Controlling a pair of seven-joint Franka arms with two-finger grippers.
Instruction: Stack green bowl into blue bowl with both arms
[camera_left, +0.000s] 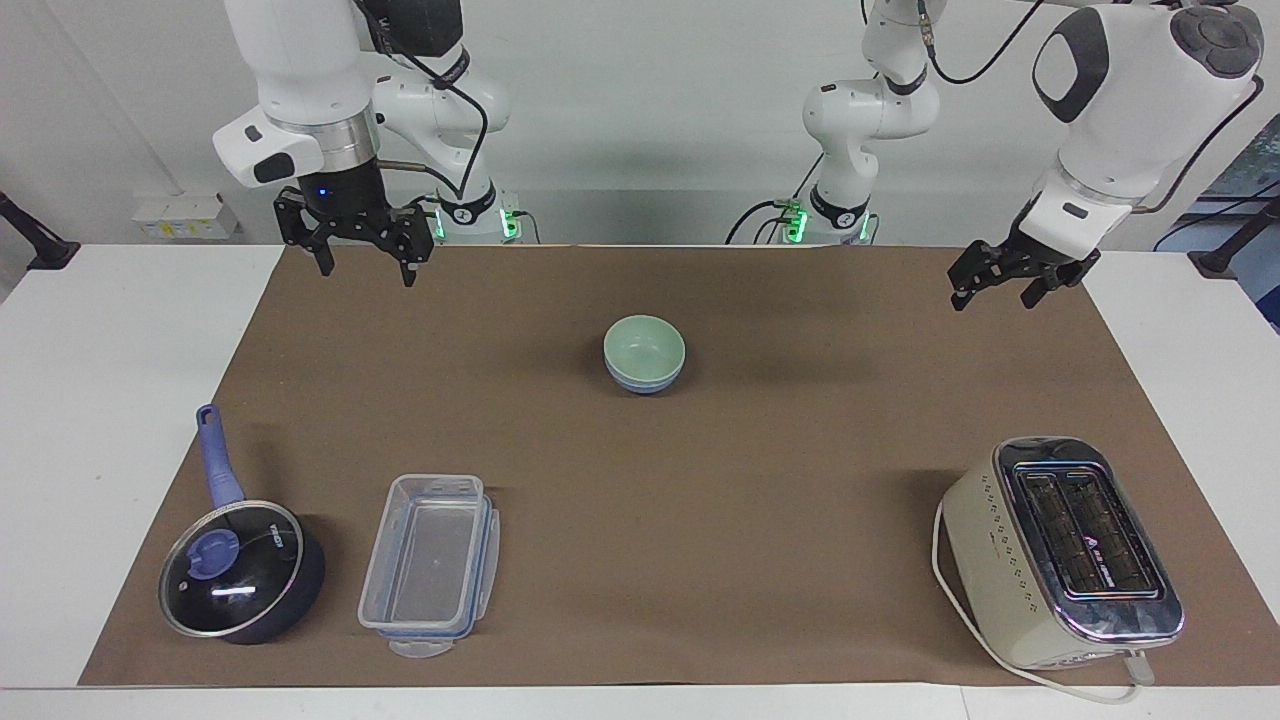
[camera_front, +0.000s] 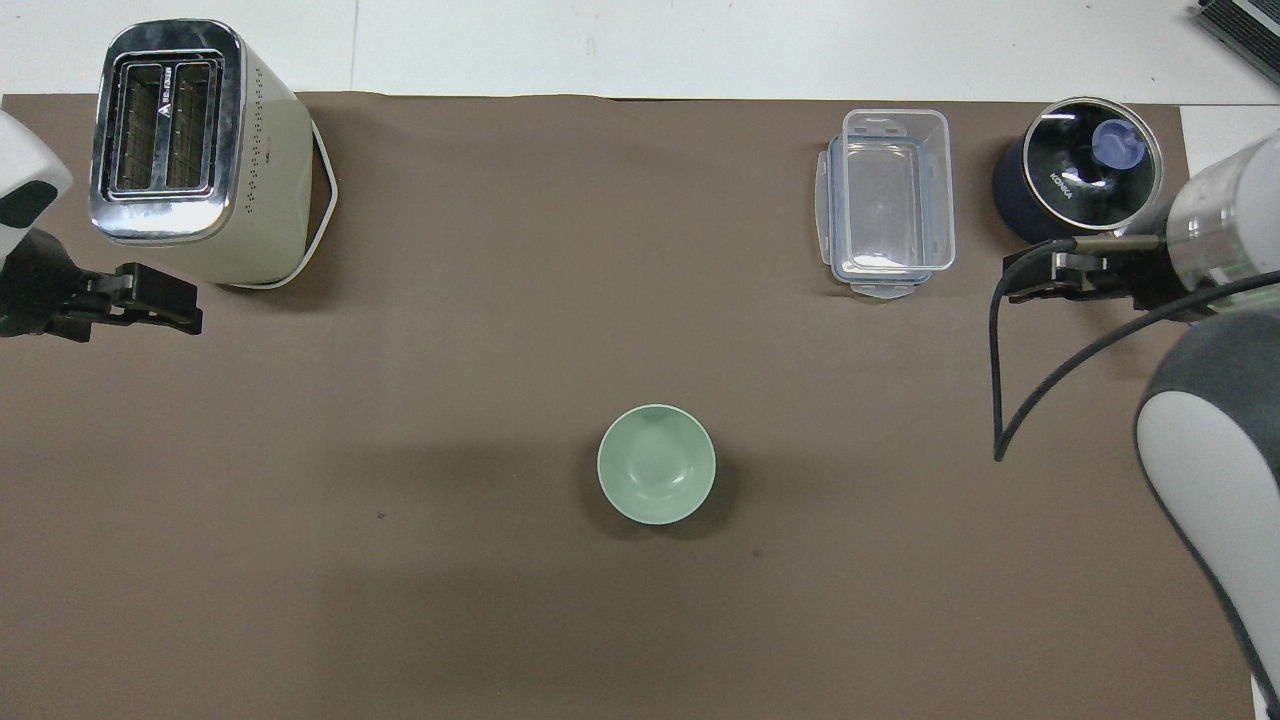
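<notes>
Here the green bowl (camera_left: 644, 345) nests in the blue bowl (camera_left: 645, 381), mid-mat.

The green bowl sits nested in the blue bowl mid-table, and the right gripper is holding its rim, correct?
Not quite. The green bowl does sit nested in the blue bowl, but the right gripper is up over the mat with open jaws, holding nothing, as the facing view shows.
</notes>
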